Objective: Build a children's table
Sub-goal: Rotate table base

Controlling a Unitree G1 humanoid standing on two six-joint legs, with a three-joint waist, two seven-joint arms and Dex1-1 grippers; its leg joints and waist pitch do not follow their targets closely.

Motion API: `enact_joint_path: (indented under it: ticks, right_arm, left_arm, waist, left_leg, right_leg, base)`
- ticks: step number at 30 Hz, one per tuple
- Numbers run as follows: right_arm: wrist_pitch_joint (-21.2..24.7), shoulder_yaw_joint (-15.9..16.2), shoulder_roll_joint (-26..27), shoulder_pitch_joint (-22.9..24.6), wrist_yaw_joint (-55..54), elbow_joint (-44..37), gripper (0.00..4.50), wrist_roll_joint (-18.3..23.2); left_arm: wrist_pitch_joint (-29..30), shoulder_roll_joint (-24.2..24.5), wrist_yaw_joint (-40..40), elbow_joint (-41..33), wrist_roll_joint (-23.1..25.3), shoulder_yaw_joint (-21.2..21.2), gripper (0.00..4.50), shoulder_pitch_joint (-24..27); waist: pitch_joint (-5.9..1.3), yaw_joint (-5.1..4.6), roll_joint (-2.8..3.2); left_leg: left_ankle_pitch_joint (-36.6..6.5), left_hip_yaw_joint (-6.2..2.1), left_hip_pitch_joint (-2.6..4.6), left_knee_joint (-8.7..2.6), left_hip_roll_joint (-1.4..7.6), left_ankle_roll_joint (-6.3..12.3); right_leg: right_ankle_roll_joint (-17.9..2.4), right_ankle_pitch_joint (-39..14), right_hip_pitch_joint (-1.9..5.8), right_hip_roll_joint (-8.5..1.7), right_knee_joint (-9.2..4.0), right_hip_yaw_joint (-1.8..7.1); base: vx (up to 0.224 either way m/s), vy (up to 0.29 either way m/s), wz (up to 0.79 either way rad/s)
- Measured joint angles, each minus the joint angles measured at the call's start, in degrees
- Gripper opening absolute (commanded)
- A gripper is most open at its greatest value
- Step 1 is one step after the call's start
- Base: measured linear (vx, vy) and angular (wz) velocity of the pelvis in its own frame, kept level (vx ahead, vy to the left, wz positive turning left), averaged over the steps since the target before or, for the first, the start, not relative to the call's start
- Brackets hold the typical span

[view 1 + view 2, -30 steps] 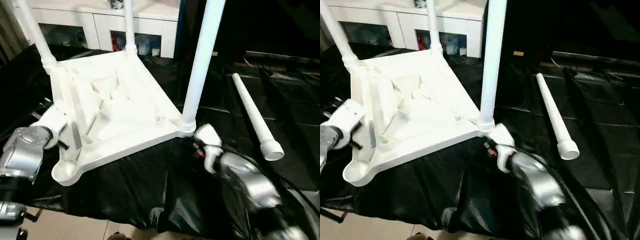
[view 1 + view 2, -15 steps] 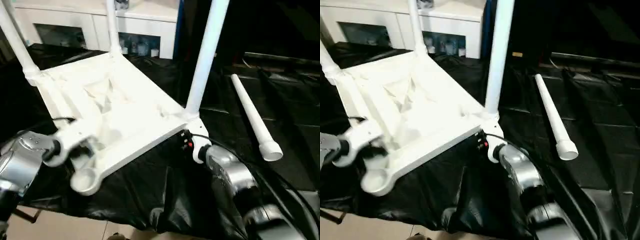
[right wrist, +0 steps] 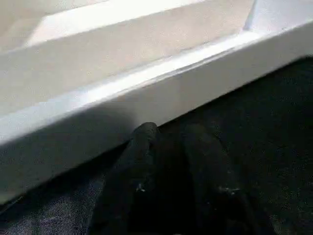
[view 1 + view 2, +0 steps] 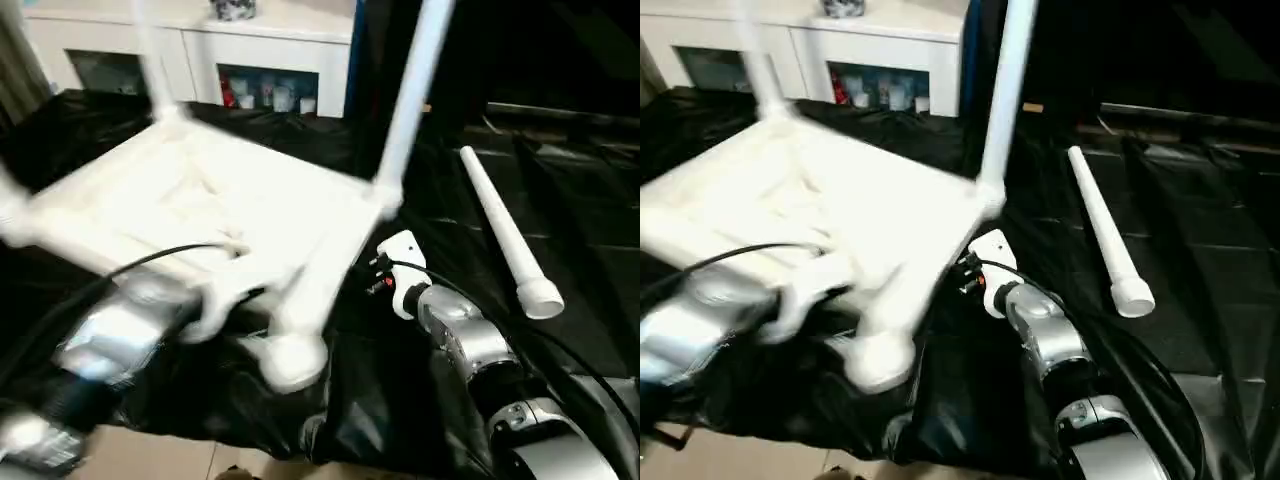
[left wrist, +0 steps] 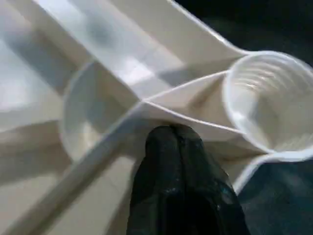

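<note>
Children's table [image 4: 230, 215] lies upside down at the left side of the black-covered work table [image 4: 580, 250], three legs standing in their sockets. Left gripper [image 5: 178, 139] presses on a rib beside the empty corner socket [image 5: 266, 105]; whether its jaws are apart or together, cannot tell. Right gripper [image 3: 173, 134] sits low at the tabletop's side rail, jaws close together, clamped on nothing. Fourth leg [image 4: 505, 235] lies loose toward the right edge. Judged light, stiff, slick plastic: take hold at ribs or rim, not smooth tubes
</note>
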Motion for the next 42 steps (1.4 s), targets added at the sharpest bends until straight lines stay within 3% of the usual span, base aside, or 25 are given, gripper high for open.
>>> enact_joint_path:
  ticks: [3, 7, 11, 18, 20, 22, 25, 29, 30, 35, 39, 42]
  right_arm:
    - [-0.2, -0.7, -0.5, 0.0, -0.4, -0.1, 0.48, 0.0]
    - [-0.1, -2.0, -2.1, 0.2, -1.5, -3.2, 0.11, 0.3]
    - [0.5, -4.3, -4.6, 1.0, -3.8, -6.9, 0.05, 0.2]
    - [5.8, -8.9, -7.3, 2.3, -11.0, -12.9, 0.05, -0.1]
    - [8.2, -10.4, -7.2, 3.6, -11.6, -17.0, 0.05, 0.7]
    - [9.5, -11.4, -7.3, 4.4, -11.8, -18.8, 0.39, 1.4]
    - [11.1, -11.8, -7.1, 8.0, -12.8, -26.2, 0.53, 2.1]
    - [10.2, -12.6, -5.8, 11.3, -16.5, -31.2, 0.85, 1.4]
    - [9.4, -13.0, -4.5, 12.3, -17.6, -32.5, 1.10, 1.3]
    - [10.5, -11.5, 0.3, 16.7, -20.9, -34.9, 1.10, 1.1]
    - [13.8, -9.8, 1.0, 17.7, -21.6, -38.2, 1.10, 1.1]
    - [13.7, -9.0, 1.2, 17.8, -21.5, -39.8, 1.10, 0.8]
  left_arm:
    - [-3.2, -4.2, 5.2, 6.2, 1.4, -0.1, 0.00, -2.3]
    - [-11.8, -12.3, 16.2, 17.4, 3.4, 0.8, 0.00, -6.9]
    - [-16.4, -14.4, 22.1, 20.8, 3.4, 3.6, 0.00, -7.2]
    - [-20.9, -17.3, 23.0, 17.6, 0.3, 6.2, 0.00, -6.5]
    - [-22.7, -18.8, 24.4, 13.3, -2.8, 10.0, 0.00, -4.0]
    - [-23.3, -19.5, 26.2, 10.5, -4.7, 12.7, 0.40, -2.6]
    - [-22.8, -22.4, 36.8, 7.7, -5.7, 20.2, 0.45, 0.1]
    - [-25.3, -24.1, 46.9, 7.5, -5.0, 25.4, 0.46, 3.2]
    - [-26.2, -24.7, 49.4, 7.3, -4.4, 26.3, 0.46, 3.9]
    - [-26.6, -24.2, 53.7, 4.6, -0.8, 26.2, 0.46, 6.0]
    - [-26.1, -25.0, 54.4, 4.0, -1.1, 25.8, 0.46, 6.3]
    - [-27.0, -25.3, 55.1, 4.0, -0.7, 24.8, 0.46, 6.3]
  waist:
    - [0.00, 0.06, 0.43]
    - [0.11, 0.60, 0.97]
    - [0.08, 0.42, 1.14]
    - [0.08, 0.54, 1.31]
    - [0.09, 0.36, 1.66]
    - [0.09, 0.26, 1.85]
    - [0.03, 0.04, 2.08]
    - [0.04, -0.02, 2.06]
    - [0.04, -0.02, 2.05]
    - [0.05, -0.01, 2.05]
    - [0.09, -0.02, 2.13]
    - [0.08, -0.05, 2.09]
  left_leg:
    - [0.0, 0.01, 0.05, 0.17, -0.01, 0.00]
    - [0.0, 0.03, -0.09, 0.29, -0.04, 0.01]
    - [0.0, -0.05, -0.09, 0.29, -0.03, 0.01]
    - [0.0, -0.03, -0.17, 0.29, -0.03, 0.02]
    - [0.0, -0.03, -0.22, 0.27, -0.02, 0.03]
    - [0.0, -0.02, -0.25, 0.28, -0.02, 0.05]
    - [0.0, -0.01, -0.26, 0.27, -0.02, 0.07]
    - [0.0, 0.00, -0.26, 0.24, -0.02, 0.07]
    - [0.0, -0.01, -0.27, 0.24, -0.01, 0.07]
    - [0.0, -0.02, -0.33, 0.22, -0.01, 0.07]
    - [0.0, -0.01, -0.37, 0.22, -0.06, 0.09]
    - [0.0, 0.00, -0.34, 0.19, -0.05, 0.08]
  right_leg:
    - [0.0, 0.0, 0.02, -0.05, 0.06, 0.01]
    - [0.0, 0.2, 0.10, -0.10, 0.05, 0.09]
    - [0.0, 0.2, 0.11, -0.07, 0.05, -0.01]
    - [0.1, 0.2, 0.08, -0.06, -0.09, 0.01]
    - [0.1, 0.2, 0.08, -0.05, -0.25, 0.00]
    - [0.1, 0.2, 0.08, -0.05, -0.29, 0.00]
    - [0.1, 0.2, 0.08, -0.03, -0.37, 0.00]
    - [0.2, 0.2, 0.08, 0.00, -0.44, -0.01]
    - [0.2, 0.2, 0.08, 0.00, -0.44, -0.01]
    - [0.7, 0.1, 0.08, -0.01, -0.58, 0.03]
    - [0.8, 0.1, 0.08, -0.05, -0.63, 0.09]
    - [0.8, 0.1, 0.08, -0.04, -0.62, 0.09]
  base:
    - [0.000, 0.000, 0.00]
    - [0.000, 0.000, 0.00]
    - [0.000, 0.000, 0.00]
    - [0.000, 0.000, 0.00]
    - [0.000, 0.000, 0.00]
    - [0.000, 0.000, 0.00]
    - [0.000, 0.000, 0.00]
    - [0.000, 0.000, 0.00]
    - [0.000, 0.000, 0.00]
    - [0.000, 0.000, 0.00]
    - [0.000, 0.000, 0.00]
    - [0.000, 0.000, 0.00]
